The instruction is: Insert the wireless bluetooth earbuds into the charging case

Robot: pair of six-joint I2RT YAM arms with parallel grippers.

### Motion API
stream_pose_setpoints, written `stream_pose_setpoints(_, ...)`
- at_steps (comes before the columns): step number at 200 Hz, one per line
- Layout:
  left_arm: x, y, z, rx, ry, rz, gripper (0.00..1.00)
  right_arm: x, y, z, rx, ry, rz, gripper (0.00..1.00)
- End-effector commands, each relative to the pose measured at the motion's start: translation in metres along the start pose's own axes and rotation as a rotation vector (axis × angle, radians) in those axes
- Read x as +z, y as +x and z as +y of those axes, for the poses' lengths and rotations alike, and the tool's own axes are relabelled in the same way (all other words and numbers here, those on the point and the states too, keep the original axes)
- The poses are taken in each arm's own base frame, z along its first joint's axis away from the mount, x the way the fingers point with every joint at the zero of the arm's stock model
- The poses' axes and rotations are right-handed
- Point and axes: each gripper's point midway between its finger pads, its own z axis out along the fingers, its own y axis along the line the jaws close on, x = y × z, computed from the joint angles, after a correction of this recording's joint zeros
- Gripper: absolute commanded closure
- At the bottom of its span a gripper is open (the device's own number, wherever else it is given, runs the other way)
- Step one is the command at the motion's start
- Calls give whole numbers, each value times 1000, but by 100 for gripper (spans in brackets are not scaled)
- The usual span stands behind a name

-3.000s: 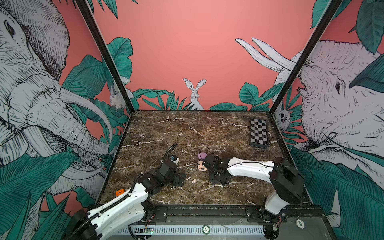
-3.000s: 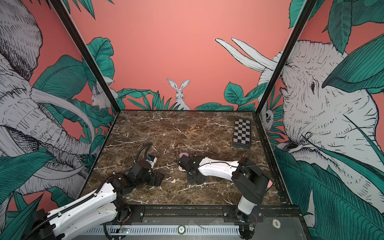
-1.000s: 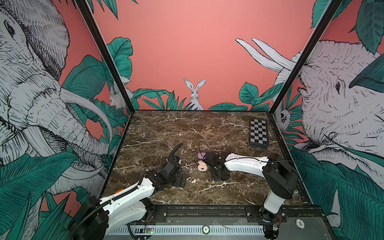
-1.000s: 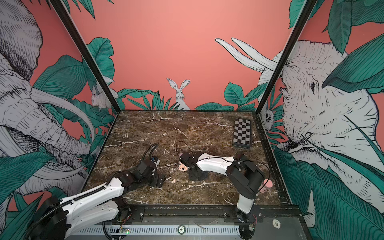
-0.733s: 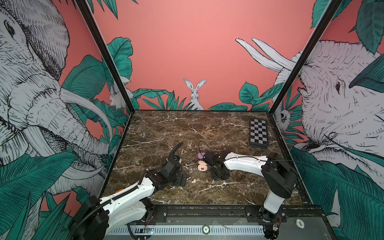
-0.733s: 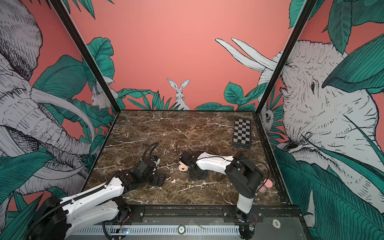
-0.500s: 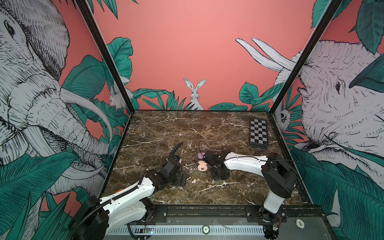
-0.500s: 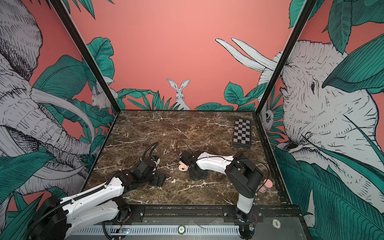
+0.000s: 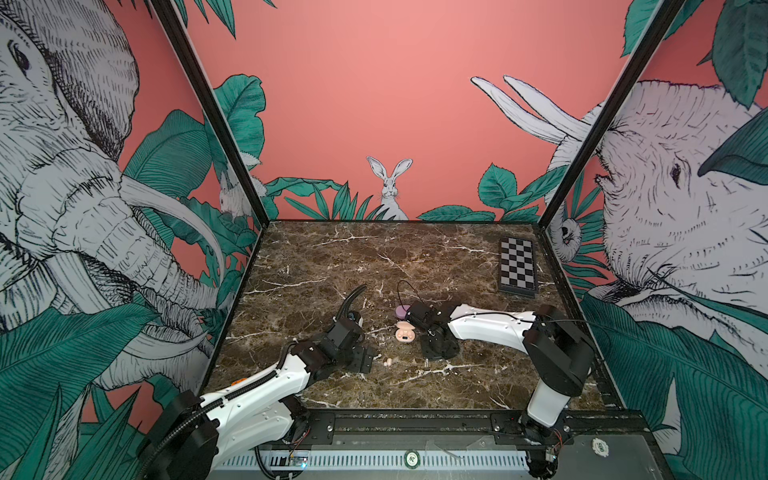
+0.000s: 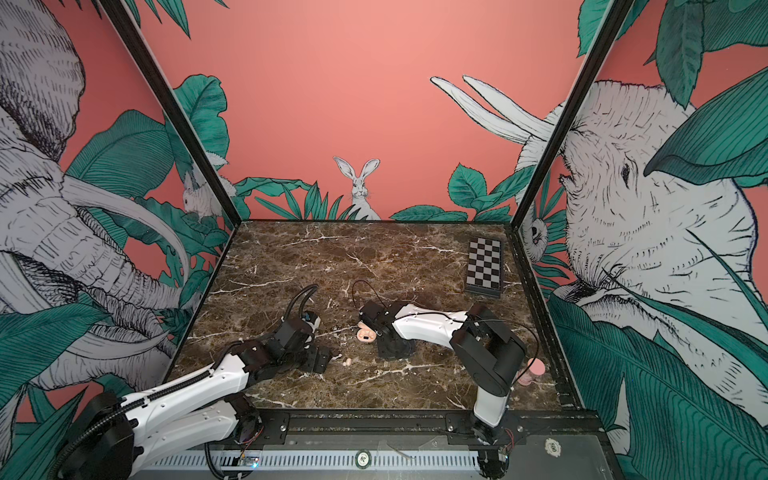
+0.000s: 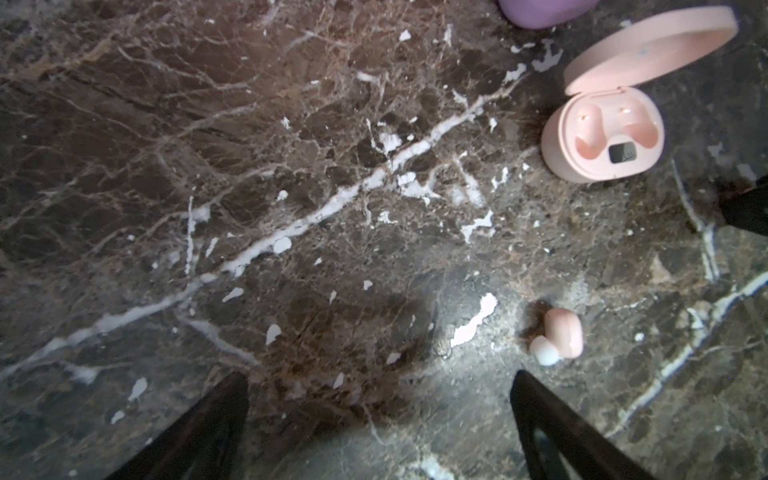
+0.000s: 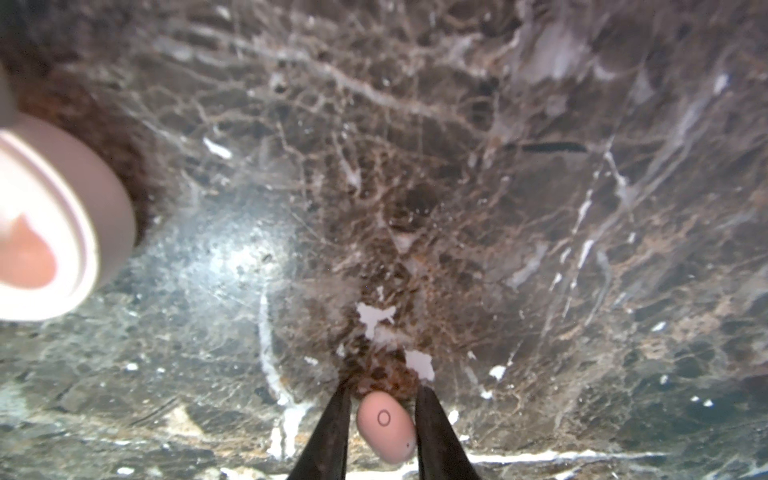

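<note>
A peach charging case (image 9: 405,333) stands open on the marble, both sockets empty (image 11: 602,133). A lilac case (image 9: 401,311) lies just behind it. One peach earbud (image 9: 388,362) lies loose on the table, just past one fingertip of my left gripper (image 11: 380,399), which is open with nothing between its fingers. A second peach earbud (image 12: 384,424) sits between the fingers of my right gripper (image 12: 384,399), which is part open around it to the right of the case (image 12: 41,216). Whether this bud touches the table I cannot tell. In both top views the grippers (image 9: 371,358) (image 9: 436,353) flank the case.
A checkerboard (image 9: 517,268) lies at the back right. A pink cylinder-like object (image 10: 533,371) stands by the right arm's elbow near the right wall. Printed walls close in the table on three sides.
Over the last second both arms have hardly moved. Since three seconds ago the right arm's elbow has drawn a little leftward and the left arm has reached slightly further in.
</note>
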Motion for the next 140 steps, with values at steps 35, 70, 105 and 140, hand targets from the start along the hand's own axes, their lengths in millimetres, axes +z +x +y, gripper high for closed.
stream_pose_setpoints(35, -3, -9, -5, 0, 10, -24, 1, 2, -1, 3, 4, -29, -13, 79)
stream_pose_setpoints(70, -2, -8, -4, -1, 9, -22, 1, -1, -2, 2, 4, -33, -29, 78)
stream_pose_setpoints(105, -3, -8, -4, -2, 11, -24, 1, -5, -3, 6, -4, -48, -50, 77)
stream_pose_setpoints(140, -2, -8, -5, -3, 10, -20, 1, -7, -2, 9, -16, -52, -60, 78)
